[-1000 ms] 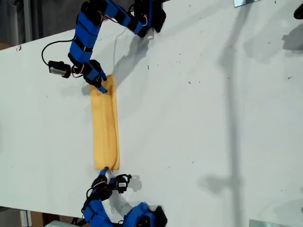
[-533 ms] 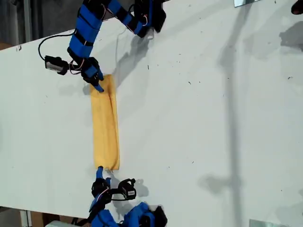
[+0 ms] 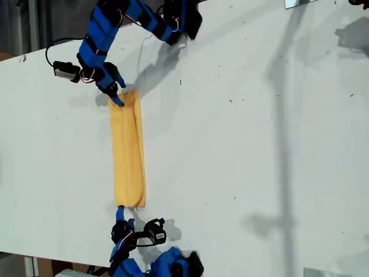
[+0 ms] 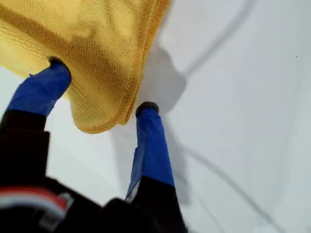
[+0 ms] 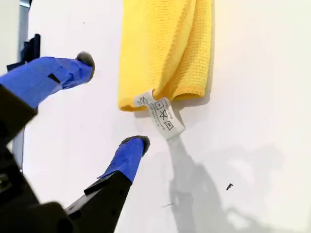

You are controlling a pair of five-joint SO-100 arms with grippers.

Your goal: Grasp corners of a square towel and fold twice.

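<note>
The yellow-orange towel (image 3: 128, 156) lies folded into a long narrow strip on the white table (image 3: 248, 144). My first gripper (image 3: 117, 99) is open at the strip's end towards the exterior view's top. It straddles a rounded corner (image 4: 95, 124), one fingertip (image 4: 57, 64) touching the cloth and the other resting on the table beside the edge. My second gripper (image 3: 121, 212) is open just past the other end, apart from the towel (image 5: 165, 48). The small white tag (image 5: 160, 114) sticks out of that end, close to one fingertip (image 5: 137, 142).
The arm bases stand at the table's far edge (image 3: 179, 23) and near edge (image 3: 173, 266) in the exterior view. A small black camera with its cable (image 3: 63, 70) hangs beside the first gripper. Shiny plates (image 3: 300, 3) sit at the exterior view's right corners.
The first gripper slid from on top of the towel's end out to its corner, towards the exterior view's upper left. The second gripper backed off the tagged end and now stands open clear of it.
</note>
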